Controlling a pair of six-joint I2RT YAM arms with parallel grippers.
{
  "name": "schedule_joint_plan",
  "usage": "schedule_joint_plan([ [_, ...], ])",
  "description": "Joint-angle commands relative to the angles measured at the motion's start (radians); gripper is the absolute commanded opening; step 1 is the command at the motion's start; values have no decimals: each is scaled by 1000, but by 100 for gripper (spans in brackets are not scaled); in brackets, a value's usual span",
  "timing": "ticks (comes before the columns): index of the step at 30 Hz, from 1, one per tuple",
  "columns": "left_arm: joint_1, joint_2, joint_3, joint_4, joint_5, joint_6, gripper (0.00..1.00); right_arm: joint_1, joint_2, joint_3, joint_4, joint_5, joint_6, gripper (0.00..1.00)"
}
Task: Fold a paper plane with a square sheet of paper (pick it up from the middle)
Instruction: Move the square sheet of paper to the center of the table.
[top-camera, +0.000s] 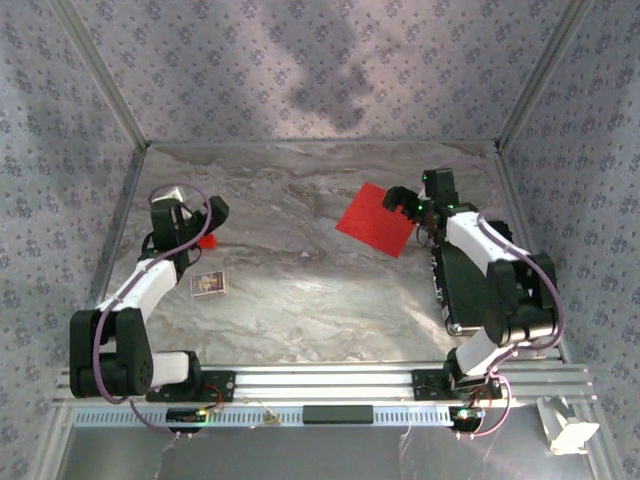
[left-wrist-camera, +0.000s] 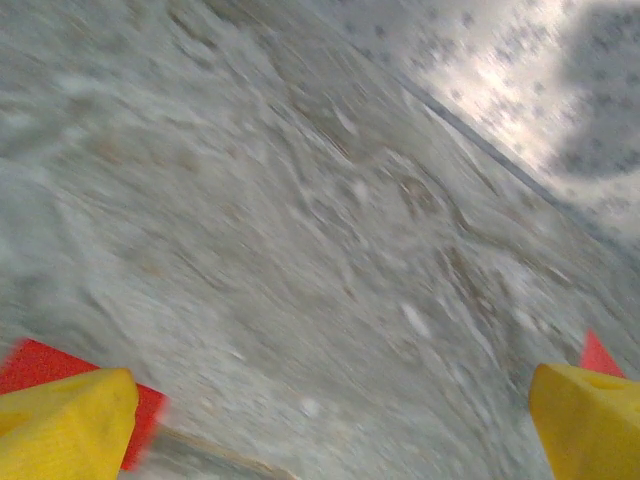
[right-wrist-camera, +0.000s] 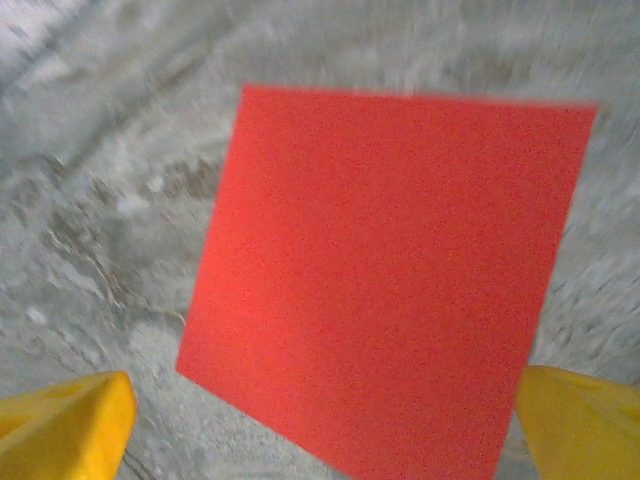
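Observation:
The square sheet of paper (top-camera: 375, 221) is bright red and lies flat on the marble table, right of centre, turned like a diamond. My right gripper (top-camera: 401, 203) hovers at its right corner. In the right wrist view the sheet (right-wrist-camera: 385, 270) spreads out between my yellow fingertips (right-wrist-camera: 65, 425); the right gripper (right-wrist-camera: 325, 440) is open and holds nothing. My left gripper (top-camera: 212, 224) is at the far left, away from the sheet. In the left wrist view the left gripper (left-wrist-camera: 330, 430) is open over bare table. No paper plane is in view; the sheet is unfolded.
A much smaller red piece (top-camera: 208, 241) lies just below the left gripper and pokes out behind its finger (left-wrist-camera: 35, 365). A small printed card (top-camera: 208, 285) lies nearer the left arm. A dark flat box (top-camera: 462, 285) sits under the right arm. Patterned walls enclose the table.

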Motion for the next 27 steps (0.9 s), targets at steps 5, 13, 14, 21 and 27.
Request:
schedule_joint_plan([
  [5,-212,69,57,-40,140,50,100,35,142,127,-93,-25,74,99],
  [13,-311,98,72,-56,105,76,100,57,276,225,-109,-90,72,99],
  [14,-314,97,68,-56,101,76,100,60,286,232,-115,-93,73,99],
  [21,-329,87,14,-34,108,67,100,72,331,247,-160,-83,53,99],
  [27,-337,78,2,-20,112,68,100,102,326,206,-167,-114,-27,99],
])
